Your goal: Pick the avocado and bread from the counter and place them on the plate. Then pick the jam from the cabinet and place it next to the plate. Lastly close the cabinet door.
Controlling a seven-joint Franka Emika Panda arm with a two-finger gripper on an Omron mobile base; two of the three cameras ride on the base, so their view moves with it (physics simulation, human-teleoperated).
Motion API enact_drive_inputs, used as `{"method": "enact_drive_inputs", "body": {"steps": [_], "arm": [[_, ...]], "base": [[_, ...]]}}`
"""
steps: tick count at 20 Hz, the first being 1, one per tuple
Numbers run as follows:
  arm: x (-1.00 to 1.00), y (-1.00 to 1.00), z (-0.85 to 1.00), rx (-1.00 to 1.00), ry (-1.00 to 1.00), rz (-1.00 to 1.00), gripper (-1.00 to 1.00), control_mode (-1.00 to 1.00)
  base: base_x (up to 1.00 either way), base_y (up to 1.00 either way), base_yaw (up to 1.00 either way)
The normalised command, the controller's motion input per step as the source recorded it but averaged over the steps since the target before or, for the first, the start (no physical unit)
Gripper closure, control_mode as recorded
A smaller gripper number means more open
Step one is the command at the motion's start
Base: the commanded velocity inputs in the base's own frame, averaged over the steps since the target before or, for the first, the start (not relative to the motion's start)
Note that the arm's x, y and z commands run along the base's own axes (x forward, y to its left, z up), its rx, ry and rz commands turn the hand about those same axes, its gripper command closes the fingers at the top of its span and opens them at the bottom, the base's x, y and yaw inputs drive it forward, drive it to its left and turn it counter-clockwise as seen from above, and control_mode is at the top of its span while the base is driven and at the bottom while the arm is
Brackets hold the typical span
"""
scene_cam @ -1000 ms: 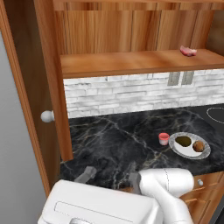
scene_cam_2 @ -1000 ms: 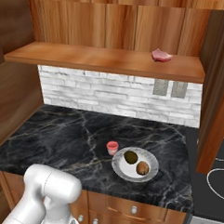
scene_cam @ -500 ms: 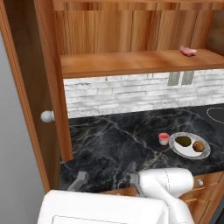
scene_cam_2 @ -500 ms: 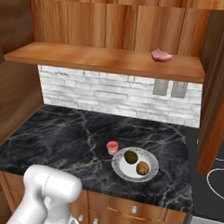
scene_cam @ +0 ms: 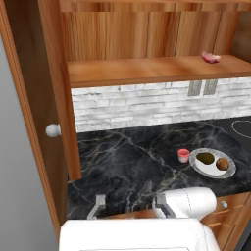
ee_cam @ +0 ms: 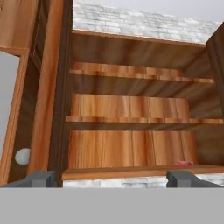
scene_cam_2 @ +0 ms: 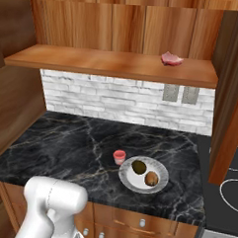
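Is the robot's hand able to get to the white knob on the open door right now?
Probably yes. The fingers stand wide apart holding nothing, and the white knob on the open cabinet door sits in bare space at the left, with nothing in front of it.

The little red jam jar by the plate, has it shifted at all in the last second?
No. The jam jar sits in the same spot on the counter, just left of the plate, as before.
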Motion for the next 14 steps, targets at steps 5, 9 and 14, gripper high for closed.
{"method": "enact_drive_inputs", "body": {"steps": [5,9,14], "arm": [[0.26,0.00,-0.04,0.23,-0.05,0.00,-1.00,-1.00],[0.28,0.00,-0.05,0.23,-0.03,0.00,-1.00,-1.00],[0.19,0.08,-0.11,0.00,0.00,0.01,-1.00,-1.00]], "base": [[0.00,0.00,0.00],[0.00,0.00,0.00],[0.00,0.00,0.00]]}}
